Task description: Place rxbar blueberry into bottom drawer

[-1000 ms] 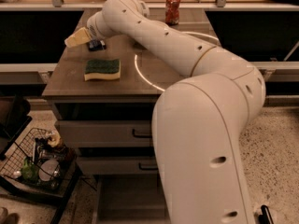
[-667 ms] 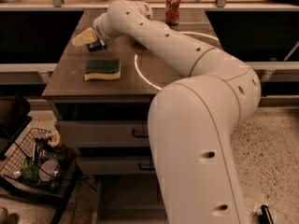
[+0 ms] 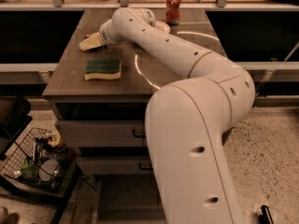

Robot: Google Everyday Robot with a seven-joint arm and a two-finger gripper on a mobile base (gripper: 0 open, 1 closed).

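My gripper [image 3: 91, 42] is at the back left of the wooden tabletop [image 3: 70, 76], low over the surface, at the end of the long white arm. A dark sliver of the rxbar blueberry [image 3: 96, 48] shows right under it; the rest of the bar is hidden by the gripper. I cannot tell whether the gripper holds the bar. The bottom drawer [image 3: 122, 197] is pulled out below the table as a grey shallow tray, partly hidden by the arm's base.
A green-and-yellow sponge [image 3: 103, 69] lies just in front of the gripper. A red can [image 3: 173, 7] stands at the table's back edge. Two shut upper drawers [image 3: 100, 133] have dark handles. A wire basket [image 3: 37, 161] of items sits on the floor at left.
The gripper has shifted a little to the right and down over the bar, which showed beside it before and is now mostly covered. The sponge has not moved.
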